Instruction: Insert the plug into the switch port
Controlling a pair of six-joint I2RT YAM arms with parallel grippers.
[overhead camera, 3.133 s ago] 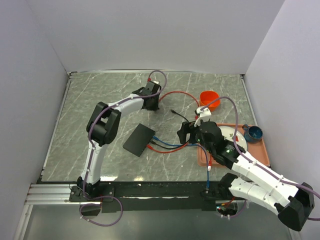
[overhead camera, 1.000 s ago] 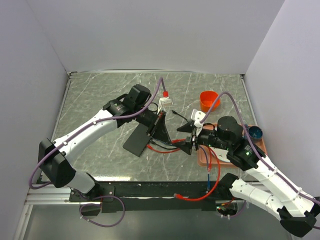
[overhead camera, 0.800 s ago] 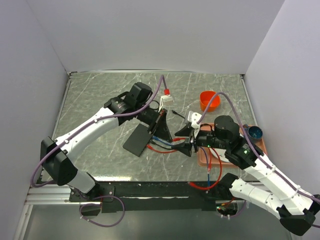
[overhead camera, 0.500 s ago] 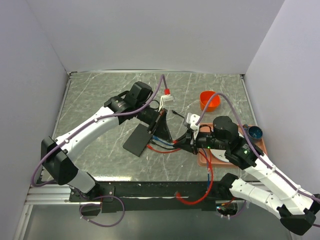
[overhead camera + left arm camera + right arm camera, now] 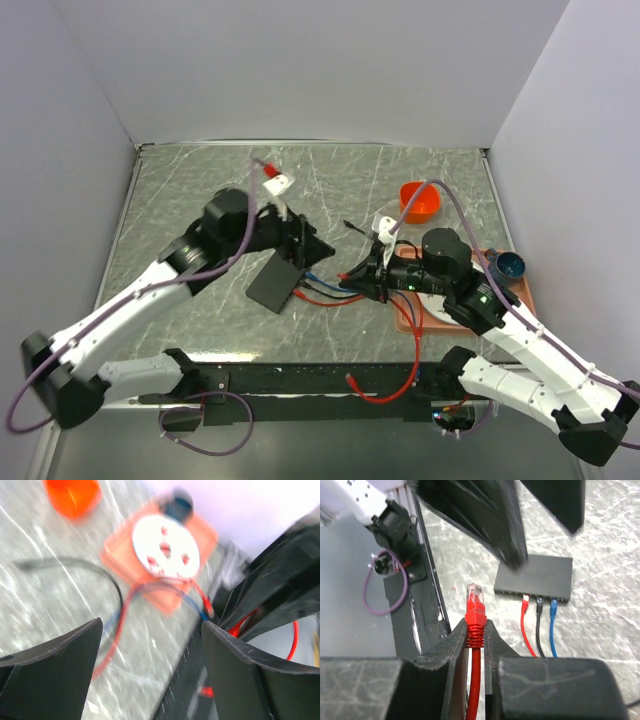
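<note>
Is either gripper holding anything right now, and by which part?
The right gripper pinches the red cable by its boot, just behind the plug, which sticks out beyond the jaws. The left gripper is open and empty.

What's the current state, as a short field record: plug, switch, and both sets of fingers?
switch: lying flat; red, black and blue cables plugged into one edge
plug: red plug, tip up, apart from the switch
right fingers: shut on the plug's boot
left fingers: open, empty
insertion: not yet done
</note>
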